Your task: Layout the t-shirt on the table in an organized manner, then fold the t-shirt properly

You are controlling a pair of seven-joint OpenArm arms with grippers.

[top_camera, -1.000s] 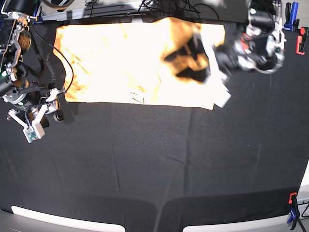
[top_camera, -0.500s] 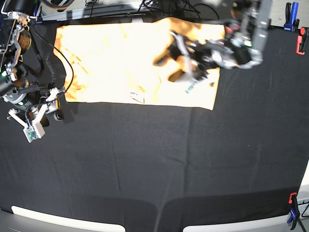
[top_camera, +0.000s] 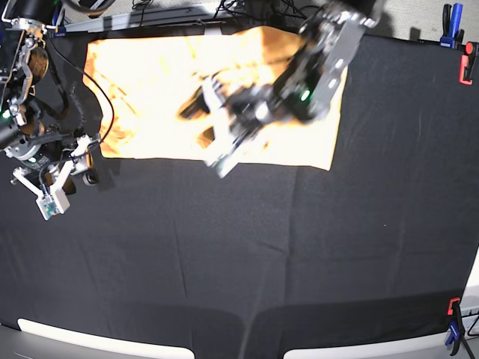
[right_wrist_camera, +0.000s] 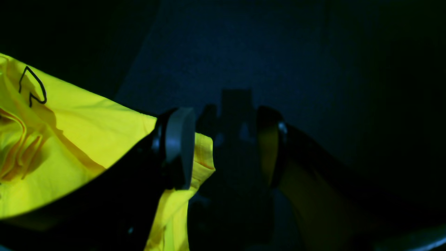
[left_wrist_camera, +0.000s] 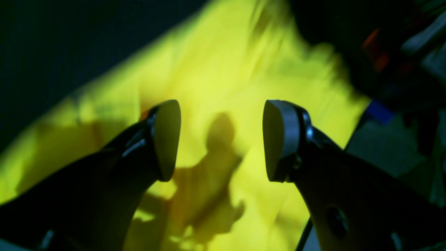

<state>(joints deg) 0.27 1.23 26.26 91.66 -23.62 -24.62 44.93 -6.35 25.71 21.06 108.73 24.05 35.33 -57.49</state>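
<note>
The right gripper (top_camera: 52, 196) waits open and empty near the table's (top_camera: 299, 254) left edge. The t-shirt (top_camera: 150, 82) lies along the far edge; soft and floppy, best pinched at corners. The blurry left gripper (left_wrist_camera: 221, 139) above it looks open

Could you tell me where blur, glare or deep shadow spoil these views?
Base view: the t-shirt is overexposed and the left end effector is motion-smeared. Left wrist view: cloth blurred, with a cast shadow. Right wrist view: very dark.

Red-black clamps (top_camera: 469, 61) at right edge; cables (top_camera: 247, 9) behind.
</note>
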